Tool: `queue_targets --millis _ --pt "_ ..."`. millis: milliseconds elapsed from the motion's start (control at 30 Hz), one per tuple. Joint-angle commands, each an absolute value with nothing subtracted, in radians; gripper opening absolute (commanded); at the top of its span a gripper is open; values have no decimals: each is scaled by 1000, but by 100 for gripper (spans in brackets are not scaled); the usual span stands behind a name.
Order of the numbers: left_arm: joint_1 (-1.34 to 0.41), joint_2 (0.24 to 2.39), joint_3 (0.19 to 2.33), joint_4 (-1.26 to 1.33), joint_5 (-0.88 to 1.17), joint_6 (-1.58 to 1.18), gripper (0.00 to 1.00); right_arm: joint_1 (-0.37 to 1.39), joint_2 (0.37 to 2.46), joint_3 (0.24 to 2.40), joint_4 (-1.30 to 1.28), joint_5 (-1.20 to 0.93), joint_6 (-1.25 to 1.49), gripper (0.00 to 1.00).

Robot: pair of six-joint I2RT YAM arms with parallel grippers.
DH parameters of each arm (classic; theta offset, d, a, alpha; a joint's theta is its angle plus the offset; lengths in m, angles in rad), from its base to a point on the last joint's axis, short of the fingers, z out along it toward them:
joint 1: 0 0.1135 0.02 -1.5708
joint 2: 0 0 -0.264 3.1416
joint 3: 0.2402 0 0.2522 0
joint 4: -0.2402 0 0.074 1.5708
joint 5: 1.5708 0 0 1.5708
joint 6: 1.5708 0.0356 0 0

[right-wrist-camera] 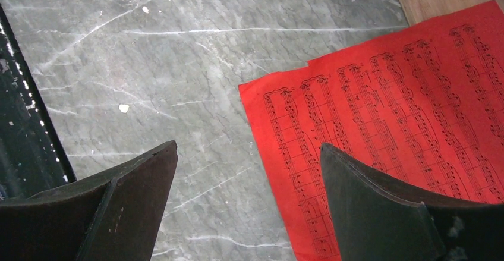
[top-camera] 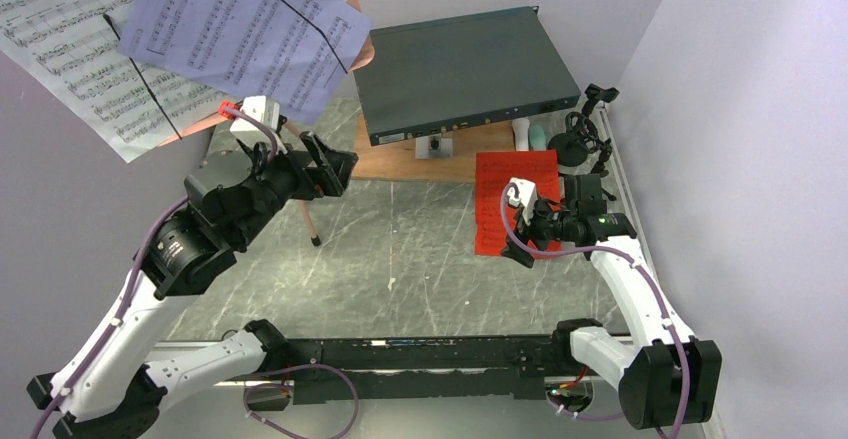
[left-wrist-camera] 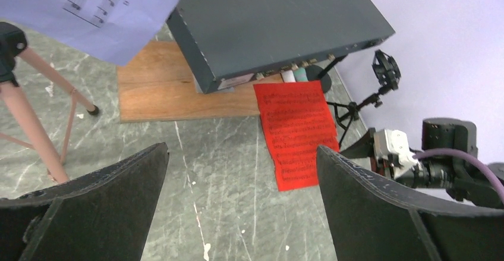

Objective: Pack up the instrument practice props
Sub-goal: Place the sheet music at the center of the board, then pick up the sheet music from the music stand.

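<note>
Both the left hand [left-wrist-camera: 242, 148] and right hand [right-wrist-camera: 248, 148] are gaping wide, empty. The right is hovering over the red sheet-music page [right-wrist-camera: 386, 124] just before the rack-mount box [top-camera: 460, 69], likely risking crumpling the flat paper.

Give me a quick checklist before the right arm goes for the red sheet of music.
1. Right pincer open: ok.
2. Red sheet edge lined up under it: ok.
3. Nothing lying on the sheet: ok.
4. Left pincer open and empty: ok.
5. Mic stand clear of the sheet's edge: cannot tell.
</note>
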State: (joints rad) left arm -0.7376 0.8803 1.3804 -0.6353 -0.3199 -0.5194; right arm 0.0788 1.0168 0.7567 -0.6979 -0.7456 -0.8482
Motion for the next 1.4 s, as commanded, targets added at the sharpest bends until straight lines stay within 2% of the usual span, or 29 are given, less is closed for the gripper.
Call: queue_targets --millis 0,167,233,433,567,833,1067,1200,1367 --pt "-711 887 1408 -574 -407 -549 100 75 1008 767 -708 -800 -882 93" --pt "-645 961 1410 -643 -471 -515 100 74 1003 765 -712 -801 -887 93" --pt "-582 963 1367 -616 -433 -501 100 75 1002 764 -712 -799 -889 93" --pt "-250 914 1150 -311 -63 -492 100 74 1006 764 -716 -800 -893 93" --pt "-144 901 1031 -36 195 -536 99 74 1003 760 -719 -797 -897 93" --pt "-123 853 951 122 374 -524 97 74 1017 759 -721 -794 -905 93" --pt "-122 768 906 110 295 -484 98 74 1028 762 -725 -801 -909 93" --pt "-120 817 958 94 230 -495 98 75 1027 762 -729 -804 -910 93" --pt "-115 885 986 201 310 -580 92 73 1017 759 -729 -800 -910 92"
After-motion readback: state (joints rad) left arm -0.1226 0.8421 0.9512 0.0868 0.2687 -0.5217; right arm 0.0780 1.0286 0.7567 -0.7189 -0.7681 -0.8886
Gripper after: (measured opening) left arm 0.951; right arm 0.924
